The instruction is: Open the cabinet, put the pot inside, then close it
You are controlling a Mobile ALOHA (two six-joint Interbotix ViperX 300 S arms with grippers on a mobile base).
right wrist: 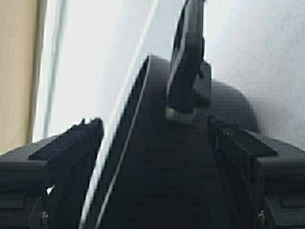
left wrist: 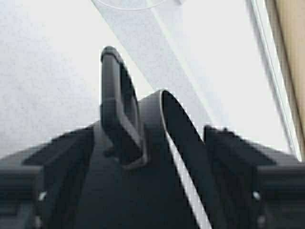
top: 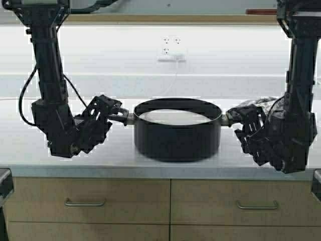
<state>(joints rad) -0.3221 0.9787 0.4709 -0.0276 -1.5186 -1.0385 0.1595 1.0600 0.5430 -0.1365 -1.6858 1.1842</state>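
Pot [top: 176, 135]: rigid, wide, likely heavy; grip both loop handles. My left gripper [top: 114, 113] and right gripper [top: 239, 120]: jaws open, straddling handles, not yet clamped.

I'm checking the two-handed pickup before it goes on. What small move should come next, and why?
Probably close both grippers on the handles. The pot sits on the counter, with the left gripper and right gripper at its two loop handles. In each wrist view the fingers stand apart on either side of a handle, not yet clamped.
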